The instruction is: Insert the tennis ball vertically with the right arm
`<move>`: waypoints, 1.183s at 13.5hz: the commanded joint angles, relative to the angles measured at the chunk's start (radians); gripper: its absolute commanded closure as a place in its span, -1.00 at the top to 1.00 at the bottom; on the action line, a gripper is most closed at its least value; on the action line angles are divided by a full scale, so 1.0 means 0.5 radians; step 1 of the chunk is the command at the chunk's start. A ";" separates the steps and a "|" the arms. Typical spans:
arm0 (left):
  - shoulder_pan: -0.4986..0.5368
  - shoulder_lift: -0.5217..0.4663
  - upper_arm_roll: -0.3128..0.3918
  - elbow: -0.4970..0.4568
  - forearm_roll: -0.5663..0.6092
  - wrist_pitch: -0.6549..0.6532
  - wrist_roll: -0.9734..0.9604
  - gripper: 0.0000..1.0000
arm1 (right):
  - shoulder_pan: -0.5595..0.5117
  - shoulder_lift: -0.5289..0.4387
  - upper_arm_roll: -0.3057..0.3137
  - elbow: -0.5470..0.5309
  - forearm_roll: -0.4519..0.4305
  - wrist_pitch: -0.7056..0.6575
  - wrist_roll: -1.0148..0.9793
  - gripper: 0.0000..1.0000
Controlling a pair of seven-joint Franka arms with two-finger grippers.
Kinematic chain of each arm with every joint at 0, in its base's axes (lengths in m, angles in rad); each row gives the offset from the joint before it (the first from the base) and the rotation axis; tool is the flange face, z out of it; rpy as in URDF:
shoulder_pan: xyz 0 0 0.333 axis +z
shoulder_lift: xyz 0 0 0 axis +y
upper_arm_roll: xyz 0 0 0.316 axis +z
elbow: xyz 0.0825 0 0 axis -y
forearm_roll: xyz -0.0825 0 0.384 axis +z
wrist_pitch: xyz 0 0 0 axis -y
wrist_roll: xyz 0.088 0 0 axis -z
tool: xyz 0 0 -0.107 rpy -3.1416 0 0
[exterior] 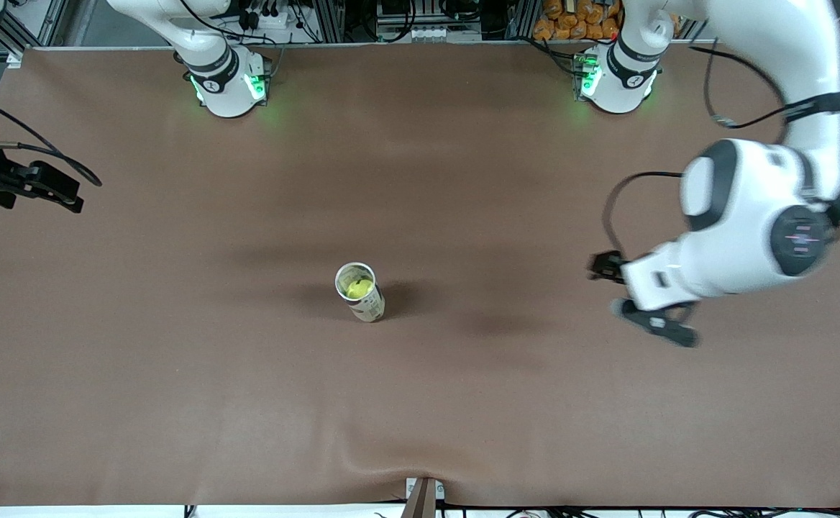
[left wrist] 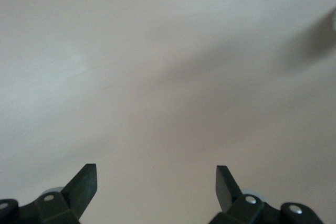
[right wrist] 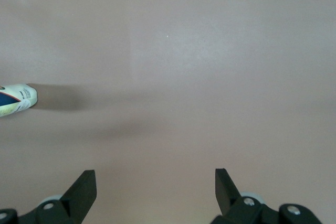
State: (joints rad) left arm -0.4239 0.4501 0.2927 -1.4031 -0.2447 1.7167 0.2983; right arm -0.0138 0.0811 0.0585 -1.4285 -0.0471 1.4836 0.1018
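Currently yellow-green tennis ball (exterior: 357, 288) is sitting inside upright opaque cylindrical tube (exterior: 365, 301) mid-table; left gripper (exterior: 643, 302) and right gripper (exterior: 39, 188) are hovering over brown table (exterior: 420, 403) ends, jaws spread, empty.

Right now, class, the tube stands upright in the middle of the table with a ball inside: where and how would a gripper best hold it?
Grip the tube around its straight side wall, coming in level from the side. Its open mouth shows the ball, so avoid the top.

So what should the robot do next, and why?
Probably nothing more than hold both arms clear: the tennis ball already sits inside the upright can, and the right gripper and left gripper hang open, holding nothing.
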 commanded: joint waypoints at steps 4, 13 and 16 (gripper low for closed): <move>0.160 -0.301 -0.021 0.018 0.403 -0.279 -0.286 1.00 | -0.006 -0.172 -0.013 -0.288 0.033 0.110 -0.038 1.00; 0.535 -0.712 -0.297 -0.004 0.440 -0.522 -0.695 1.00 | -0.031 -0.144 -0.013 -0.193 0.033 0.089 -0.044 1.00; 0.538 -0.823 -0.300 -0.025 0.425 -0.611 -0.899 1.00 | -0.031 -0.144 -0.007 -0.131 -0.001 0.049 -0.038 1.00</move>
State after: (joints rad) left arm -0.1641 0.0833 0.1577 -1.3867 -0.0372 1.4331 -0.0835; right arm -0.0146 0.0238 0.0492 -1.5125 -0.0463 1.5278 0.0938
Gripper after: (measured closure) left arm 0.000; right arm 0.000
